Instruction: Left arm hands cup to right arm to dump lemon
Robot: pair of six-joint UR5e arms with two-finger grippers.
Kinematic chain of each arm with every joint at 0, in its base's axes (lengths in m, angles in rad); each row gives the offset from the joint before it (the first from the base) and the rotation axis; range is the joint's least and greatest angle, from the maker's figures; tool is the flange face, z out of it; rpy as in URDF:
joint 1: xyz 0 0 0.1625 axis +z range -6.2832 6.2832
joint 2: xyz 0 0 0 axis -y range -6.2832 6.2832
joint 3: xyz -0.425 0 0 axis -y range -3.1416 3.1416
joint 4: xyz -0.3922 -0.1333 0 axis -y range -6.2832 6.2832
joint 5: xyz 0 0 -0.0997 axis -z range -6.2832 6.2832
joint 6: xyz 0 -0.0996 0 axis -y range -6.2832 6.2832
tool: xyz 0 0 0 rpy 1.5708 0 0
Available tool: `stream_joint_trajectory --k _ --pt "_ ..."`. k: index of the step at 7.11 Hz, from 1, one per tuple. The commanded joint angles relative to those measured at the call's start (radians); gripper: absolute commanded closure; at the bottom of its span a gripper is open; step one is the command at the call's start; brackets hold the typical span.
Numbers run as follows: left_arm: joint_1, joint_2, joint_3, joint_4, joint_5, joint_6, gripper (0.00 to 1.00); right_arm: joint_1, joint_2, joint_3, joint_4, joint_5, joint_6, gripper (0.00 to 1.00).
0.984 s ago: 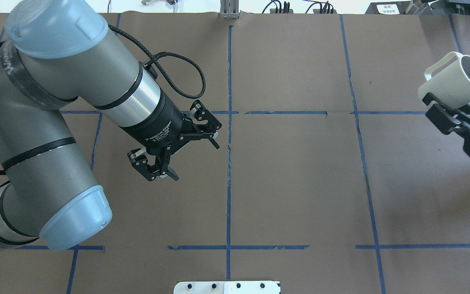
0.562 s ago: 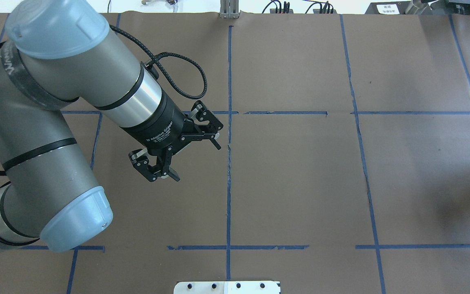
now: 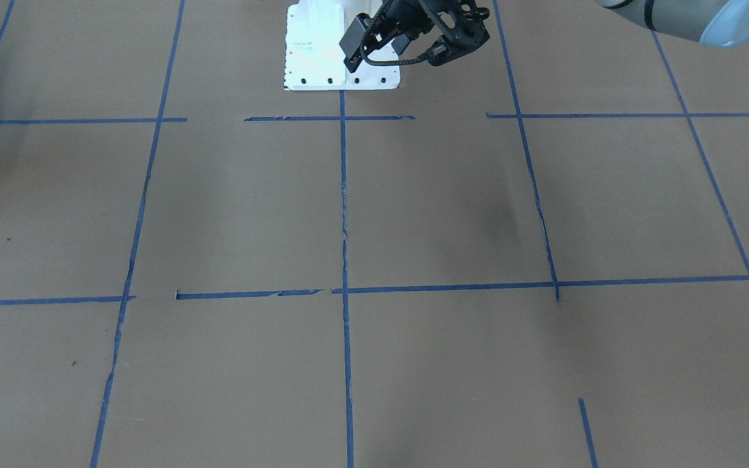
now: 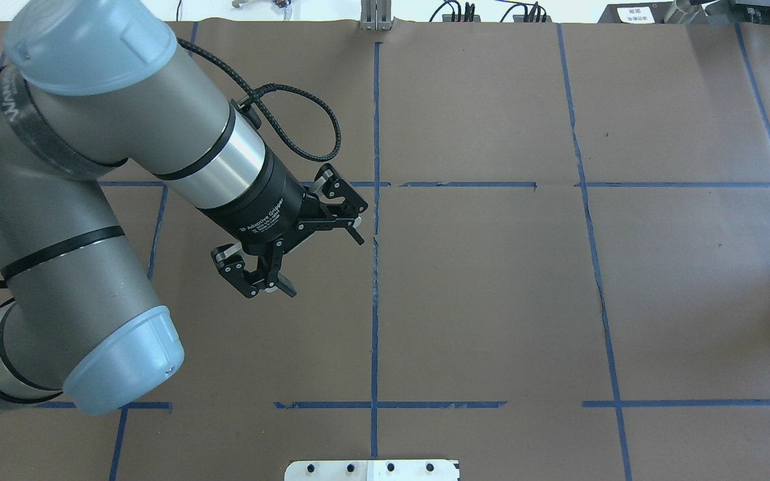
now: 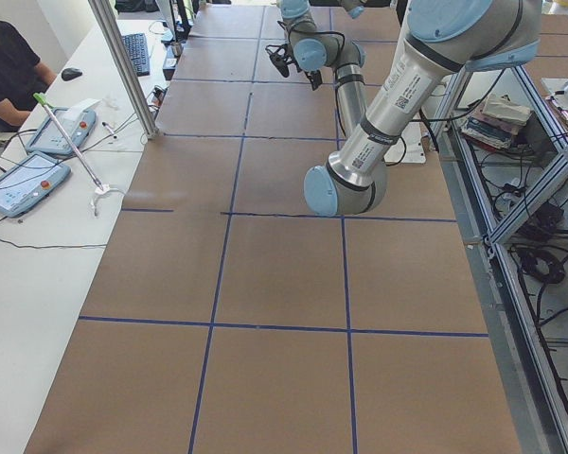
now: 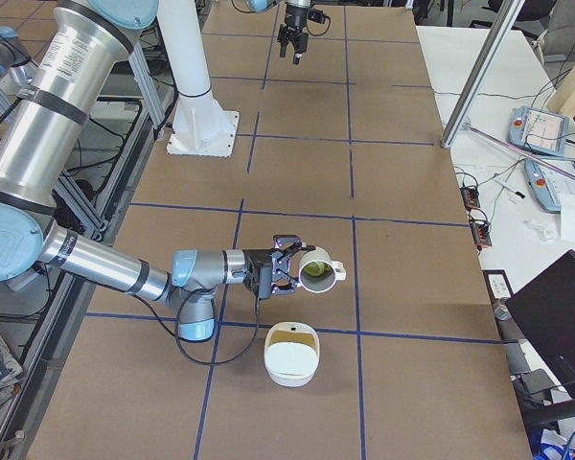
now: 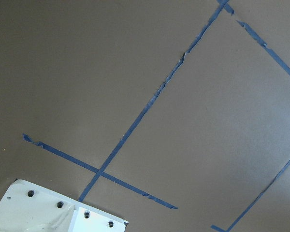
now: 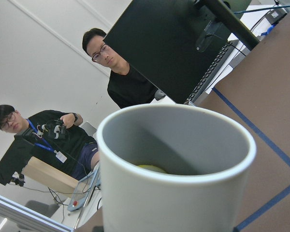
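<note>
The cup [image 6: 322,261], tipped sideways with the lemon [image 8: 150,168] inside, was at lower centre of the right-side view against the right gripper [image 6: 295,268]; the gripper held it. The left gripper [image 4: 321,262], lettered "Adaptive Gripper", hung spread wide.

The cup [image 6: 319,271] and right pincer [image 6: 293,272] have left the overhead view past its right edge.

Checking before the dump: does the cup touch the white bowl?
Apart. Exterior right view shows bare table between the cup and the bowl.
</note>
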Motion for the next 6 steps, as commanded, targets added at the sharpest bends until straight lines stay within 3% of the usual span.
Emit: stream_joint_trajectory --k 1,2,3,6 --pt "0.000 -0.001 -0.001 0.000 0.001 0.000 0.00 0.031 -0.002 -0.100 0.110 0.000 0.208 0.98" --pt "0.000 -0.001 -0.001 0.000 0.000 0.000 0.00 0.031 0.007 -0.221 0.256 -0.003 0.321 0.97" --pt "0.000 -0.001 -0.001 0.000 0.001 0.000 0.00 0.031 0.013 -0.256 0.338 -0.003 0.440 0.96" --pt "0.000 0.002 -0.019 0.000 0.001 0.000 0.00 0.031 0.029 -0.267 0.346 -0.006 0.800 0.96"
